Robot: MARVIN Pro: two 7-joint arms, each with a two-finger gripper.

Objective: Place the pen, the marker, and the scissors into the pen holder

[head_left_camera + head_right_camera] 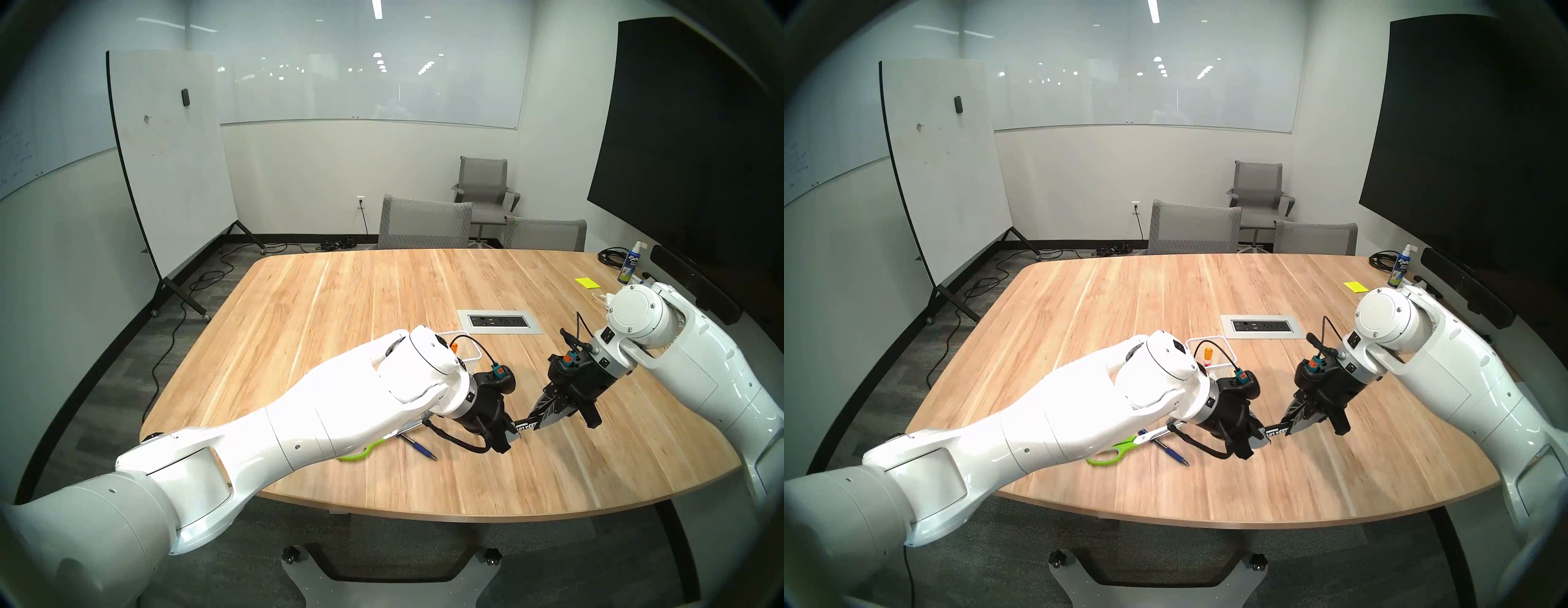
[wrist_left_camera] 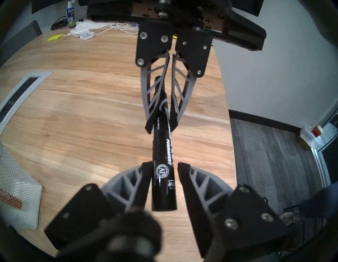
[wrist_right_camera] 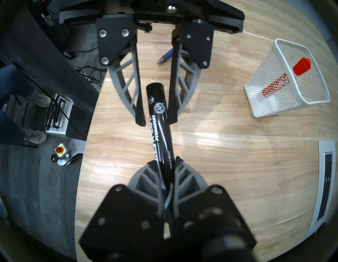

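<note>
Left wrist view: right end effector (image 2: 161, 126) clamps marker (image 2: 163, 164); left end effector (image 2: 164, 171) brackets it, unclosed.

Marker (image 3: 161, 131) spans between my two claws above the counter (image 1: 339, 305); scissors (image 1: 1119, 450) and pen (image 1: 1172, 453) lie under my left arm, pen holder (image 3: 285, 80) behind.

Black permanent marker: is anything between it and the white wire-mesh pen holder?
A finger of the left gripper lies between the black permanent marker, clamped in the right gripper, and the white wire-mesh pen holder. The left gripper, open, flanks the marker's free end; an orange-capped tube leans inside the holder, taking part of its opening.
</note>
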